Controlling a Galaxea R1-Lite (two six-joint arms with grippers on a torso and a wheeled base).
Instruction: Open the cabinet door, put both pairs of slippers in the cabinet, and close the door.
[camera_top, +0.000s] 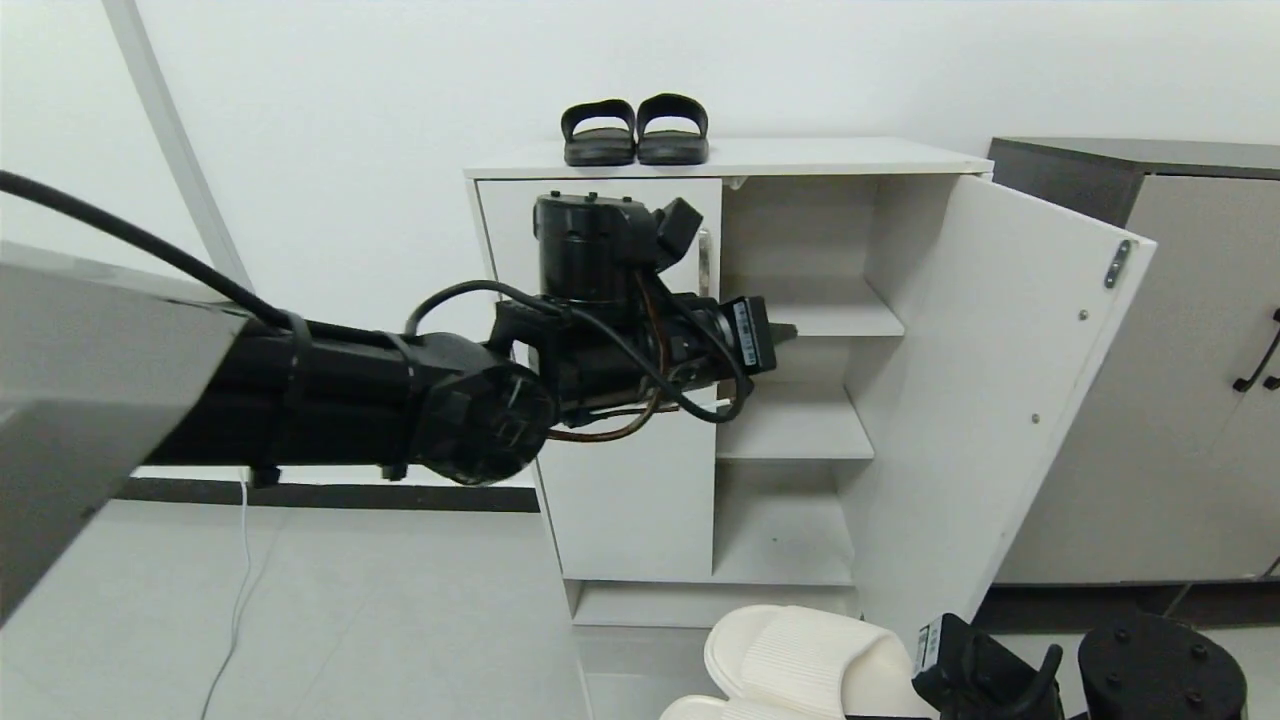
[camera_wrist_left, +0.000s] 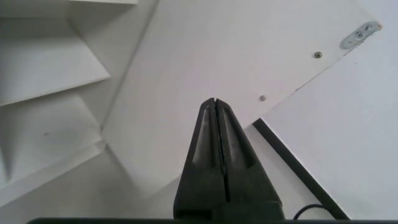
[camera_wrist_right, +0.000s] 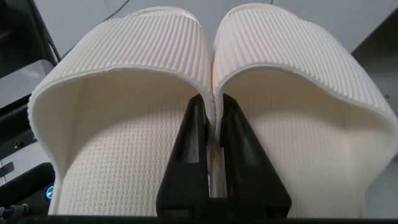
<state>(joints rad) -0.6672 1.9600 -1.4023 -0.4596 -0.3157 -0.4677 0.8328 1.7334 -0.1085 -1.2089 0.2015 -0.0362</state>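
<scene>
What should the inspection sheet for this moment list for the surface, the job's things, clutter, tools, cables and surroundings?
Surface: pale floor in front of the cabinet.
Job's things: the cabinet's right door stands open, and the visible shelves hold no slippers. The black slippers sit side by side on the cabinet top. The white slippers are low in front of the cabinet.
Clutter: nothing seen.
Tools: the left tool is shut on nothing, in front of the open compartment. The right tool is shut on the white slippers, pinching their inner walls together.
Cables: thin white cable on the floor, left of the cabinet.
Surroundings: white wall behind; grey cabinet to the right.
</scene>
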